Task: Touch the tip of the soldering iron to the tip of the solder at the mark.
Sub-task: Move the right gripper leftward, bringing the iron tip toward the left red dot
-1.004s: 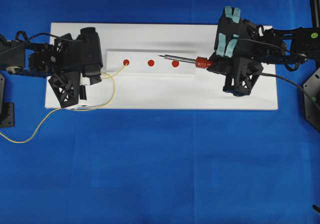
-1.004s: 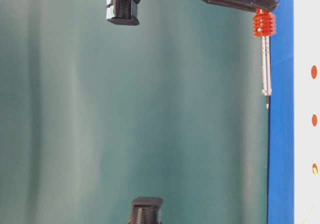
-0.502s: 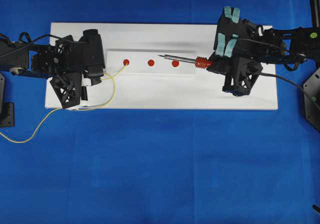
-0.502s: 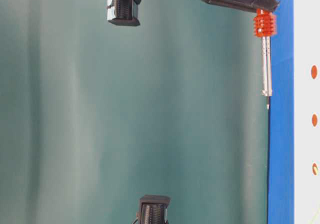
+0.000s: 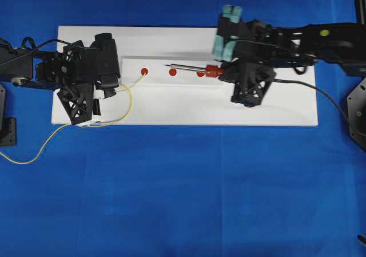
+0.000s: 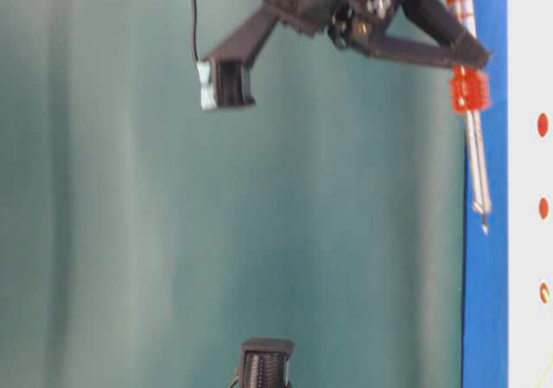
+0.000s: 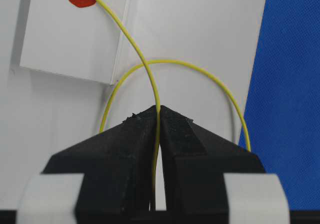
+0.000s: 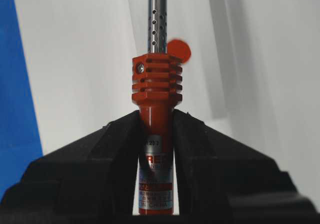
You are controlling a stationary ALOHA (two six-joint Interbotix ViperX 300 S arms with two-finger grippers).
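Nearest the lower edge of the overhead view, the loose end of the solder (image 5: 26, 160) trails over the blue cloth (image 5: 183, 200), well short of the white board (image 5: 274, 111). On that board, at its left end, the left gripper (image 7: 157, 115) is clamped tight on the yellow wire, jaws pressed together with the strand running up between them. From there the wire arches gently to the left red mark (image 5: 144, 71), where its tip rests on the dot, as the left wrist view shows plainly.

Further along the raised strip (image 5: 171, 74) on the board, to the right of that mark, the soldering iron (image 5: 191, 69) lies nearly level, pointing left. The right gripper (image 8: 156, 121) is closed firmly around its red-orange body just behind the ribbed collar. Its metal point is beside the middle mark (image 5: 172, 71), still well apart from the solder's tip. The table-level view suggests the shaft is held slightly off the strip, though contact is hard to judge.

So both tools are in hand and the solder is placed; what remains, as I judge it, is carrying the iron past the middle mark to the left one and setting tip on tip.
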